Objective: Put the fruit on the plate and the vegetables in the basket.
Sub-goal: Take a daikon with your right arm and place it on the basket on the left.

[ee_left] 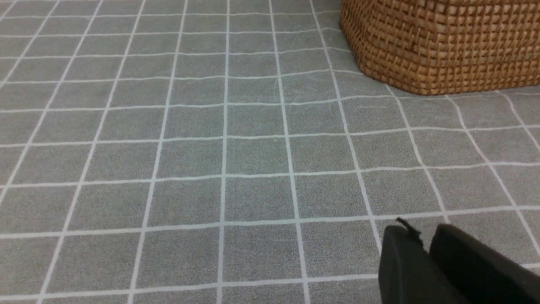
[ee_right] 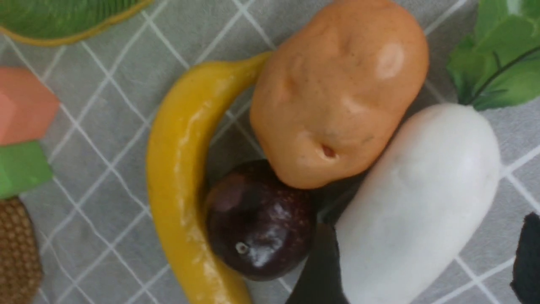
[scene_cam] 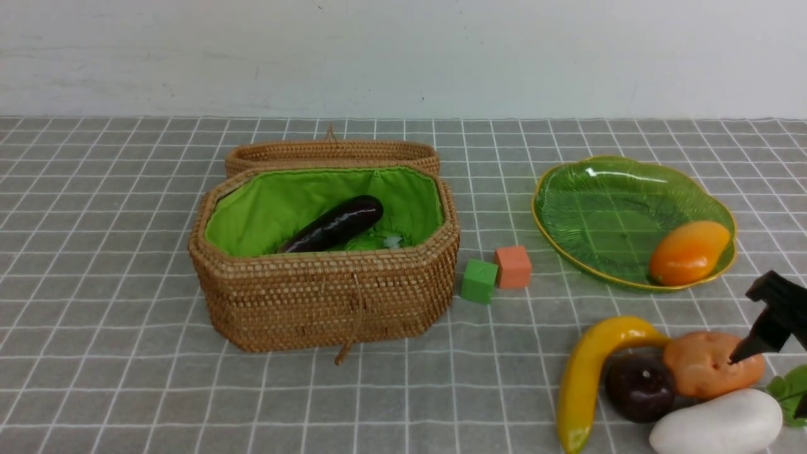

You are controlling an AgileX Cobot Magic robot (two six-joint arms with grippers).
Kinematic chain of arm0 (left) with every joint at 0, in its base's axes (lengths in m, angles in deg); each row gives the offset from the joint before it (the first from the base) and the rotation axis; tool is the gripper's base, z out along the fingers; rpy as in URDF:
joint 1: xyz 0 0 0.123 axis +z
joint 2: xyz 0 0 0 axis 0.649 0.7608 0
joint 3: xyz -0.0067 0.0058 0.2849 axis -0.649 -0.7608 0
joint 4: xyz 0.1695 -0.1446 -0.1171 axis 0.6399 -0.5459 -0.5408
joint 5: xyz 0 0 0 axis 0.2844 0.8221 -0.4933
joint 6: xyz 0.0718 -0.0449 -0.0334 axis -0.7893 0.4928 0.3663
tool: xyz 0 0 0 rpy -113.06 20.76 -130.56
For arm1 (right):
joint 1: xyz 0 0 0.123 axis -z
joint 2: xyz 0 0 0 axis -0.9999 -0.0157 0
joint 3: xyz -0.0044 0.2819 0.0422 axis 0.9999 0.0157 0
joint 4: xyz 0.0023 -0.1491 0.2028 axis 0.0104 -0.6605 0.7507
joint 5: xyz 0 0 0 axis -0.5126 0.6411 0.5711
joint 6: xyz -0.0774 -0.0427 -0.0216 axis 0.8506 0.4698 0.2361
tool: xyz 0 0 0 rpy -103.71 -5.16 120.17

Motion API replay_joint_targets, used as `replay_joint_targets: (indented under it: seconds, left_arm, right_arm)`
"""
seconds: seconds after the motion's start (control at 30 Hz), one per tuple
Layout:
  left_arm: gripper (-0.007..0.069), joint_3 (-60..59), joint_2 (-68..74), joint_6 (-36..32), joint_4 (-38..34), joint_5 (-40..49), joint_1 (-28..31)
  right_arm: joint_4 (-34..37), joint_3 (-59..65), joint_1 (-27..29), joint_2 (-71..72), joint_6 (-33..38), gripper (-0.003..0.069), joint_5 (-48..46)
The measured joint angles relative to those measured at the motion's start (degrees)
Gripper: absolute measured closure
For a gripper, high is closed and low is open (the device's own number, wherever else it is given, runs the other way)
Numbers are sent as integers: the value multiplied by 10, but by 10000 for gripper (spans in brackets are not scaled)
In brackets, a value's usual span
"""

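Note:
The wicker basket (scene_cam: 328, 302) stands open at centre-left, a dark purple eggplant (scene_cam: 334, 224) lying in its green lining. On the green plate (scene_cam: 592, 195) rests the mango (scene_cam: 688, 252). At the near right lie, all touching, the banana (scene_cam: 586, 372), the round purple fruit (scene_cam: 640, 388), the potato (scene_cam: 706, 366) and the white radish (scene_cam: 719, 422). My right gripper (ee_right: 424, 264) is open, one finger (ee_right: 320, 270) between radish (ee_right: 417, 202) and purple fruit (ee_right: 257, 219), the other beyond the radish. My left gripper (ee_left: 426, 240) is slightly open, empty, above the cloth near the basket (ee_left: 443, 42).
An orange cube (scene_cam: 514, 267) and a green cube (scene_cam: 479, 281) sit between basket and plate. The basket's lid (scene_cam: 331, 151) lies folded back behind it. A grey checked cloth (scene_cam: 113, 252) covers the table up to a white wall.

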Motion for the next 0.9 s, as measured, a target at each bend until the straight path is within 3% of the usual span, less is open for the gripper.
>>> replay_joint_targets:
  seconds: [0.3,0.5,0.77,0.9]
  left_arm:
    - [529,0,0,0,0,0,0]
    - [522,0,0,0,0,0,0]
    - [514,0,0,0,0,0,0]
    - [512,0,0,0,0,0,0]
  right_arm:
    - [1,28,0,-1,-39,99,10]
    - [28,89,0,-7,-63,99,98]
    - [52,93,0,-59,-34,101,138]
    - [76,93,0,-100,3,135,128]
